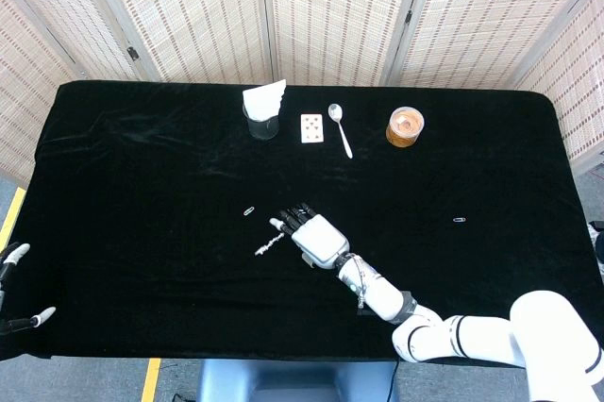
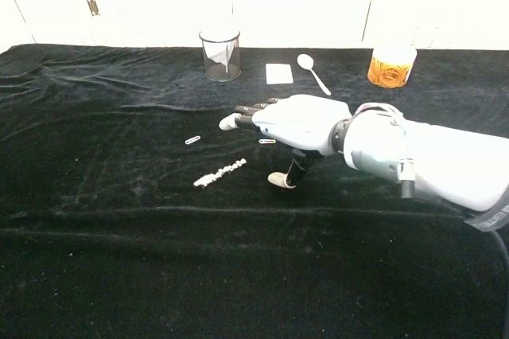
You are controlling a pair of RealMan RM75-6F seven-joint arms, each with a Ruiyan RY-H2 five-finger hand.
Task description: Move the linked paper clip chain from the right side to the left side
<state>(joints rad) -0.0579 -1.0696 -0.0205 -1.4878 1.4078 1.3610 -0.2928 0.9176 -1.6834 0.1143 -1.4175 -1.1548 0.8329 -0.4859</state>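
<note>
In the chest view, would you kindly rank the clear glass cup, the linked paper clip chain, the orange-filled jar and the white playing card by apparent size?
1. Clear glass cup and orange-filled jar: they look alike, so I won't rank them.
2. Linked paper clip chain: long but very thin, and nearer the camera, so unsure against the card.
3. White playing card.

tablecloth [image 2: 95,259]: matt black velvet | paper clip chain [image 2: 219,173]: shiny metal

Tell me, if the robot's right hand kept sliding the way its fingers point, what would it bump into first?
Probably the single paper clip. The right hand points toward the table's left side, and that clip lies just ahead of its fingertips. The paper clip chain lies nearer, beside that line. Depth is hard to judge.
</note>
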